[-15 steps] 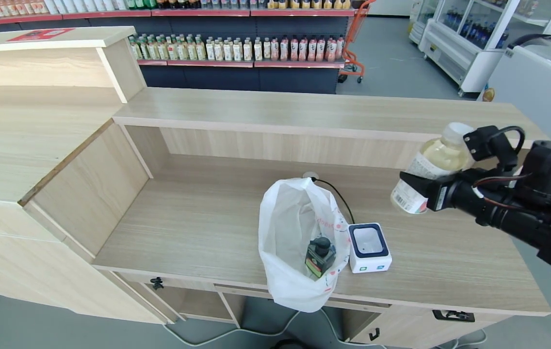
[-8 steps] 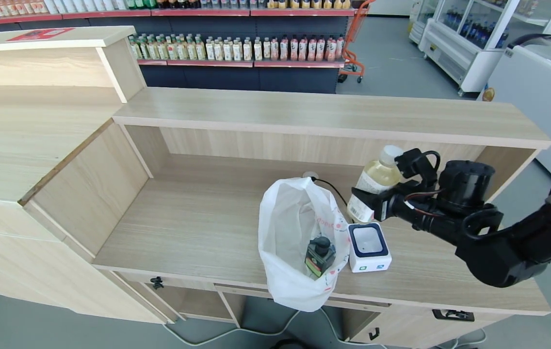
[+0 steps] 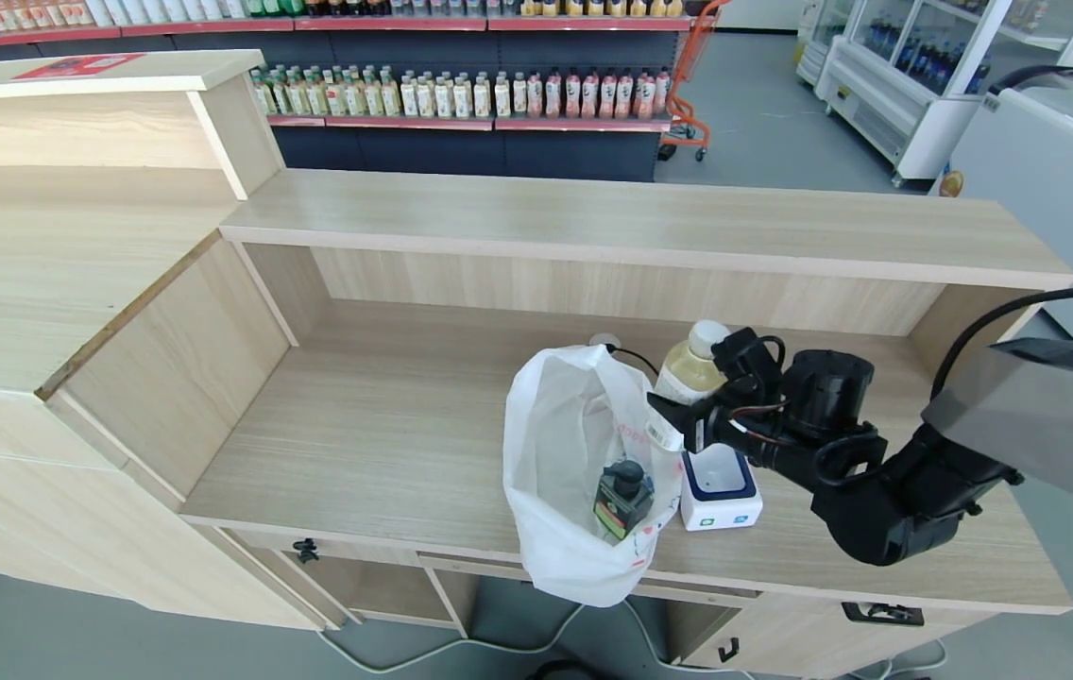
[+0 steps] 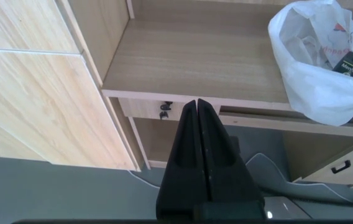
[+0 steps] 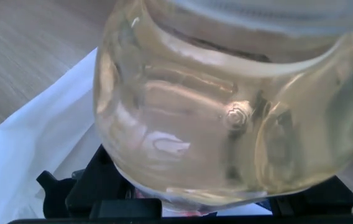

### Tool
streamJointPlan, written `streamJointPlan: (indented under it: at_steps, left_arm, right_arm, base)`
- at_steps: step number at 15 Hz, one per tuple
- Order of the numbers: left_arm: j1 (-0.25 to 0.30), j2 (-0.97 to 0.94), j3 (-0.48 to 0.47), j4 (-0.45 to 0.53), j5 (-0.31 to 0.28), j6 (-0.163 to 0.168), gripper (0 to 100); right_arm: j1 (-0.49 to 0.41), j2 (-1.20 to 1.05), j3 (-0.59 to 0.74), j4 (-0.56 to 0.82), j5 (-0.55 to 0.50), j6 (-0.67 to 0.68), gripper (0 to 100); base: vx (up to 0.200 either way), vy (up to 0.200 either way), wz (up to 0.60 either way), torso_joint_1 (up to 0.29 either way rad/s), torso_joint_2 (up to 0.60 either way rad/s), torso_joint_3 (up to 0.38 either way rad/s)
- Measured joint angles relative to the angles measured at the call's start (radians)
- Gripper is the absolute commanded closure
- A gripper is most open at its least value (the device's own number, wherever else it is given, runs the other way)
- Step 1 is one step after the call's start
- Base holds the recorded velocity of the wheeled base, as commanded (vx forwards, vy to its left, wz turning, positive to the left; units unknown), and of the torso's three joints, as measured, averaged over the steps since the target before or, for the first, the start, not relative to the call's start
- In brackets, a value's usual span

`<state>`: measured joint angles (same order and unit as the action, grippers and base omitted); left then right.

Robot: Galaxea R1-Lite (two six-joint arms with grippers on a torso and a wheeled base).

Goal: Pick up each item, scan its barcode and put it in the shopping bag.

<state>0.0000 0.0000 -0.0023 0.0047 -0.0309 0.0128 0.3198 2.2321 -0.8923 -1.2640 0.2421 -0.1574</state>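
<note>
My right gripper (image 3: 688, 412) is shut on a clear bottle of pale yellow drink (image 3: 687, 378) with a white cap, tilted, held just above the white barcode scanner (image 3: 720, 487) and beside the rim of the white shopping bag (image 3: 563, 453). The right wrist view has the bottle's body (image 5: 226, 106) close up, with the bag (image 5: 40, 149) beneath. A small dark bottle (image 3: 623, 499) stands inside the bag. My left gripper (image 4: 197, 106) is shut and holds nothing, well above and in front of the counter's edge; the bag (image 4: 316, 56) lies off to its side.
The wooden counter (image 3: 385, 425) has a raised back ledge (image 3: 631, 222) and a side wall (image 3: 178, 368) at the left. A black cable (image 3: 655, 373) runs from the scanner to a hole at the back. Drawers (image 4: 27, 106) sit under the counter.
My right arm has carried the drink bottle leftward and down, from the counter's right end to just over the scanner by the bag's rim.
</note>
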Motion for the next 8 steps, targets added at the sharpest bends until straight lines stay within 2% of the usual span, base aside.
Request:
streamJointPlan:
  at_steps: [8]
  left_arm:
    - [0.000,0.000,0.000,0.000,0.000,0.000,100]
  right_arm:
    - [0.001,0.111,-0.122,0.008,0.042,-0.043,100]
  base:
    - [0.000,0.000,0.00,0.000,0.00,0.000]
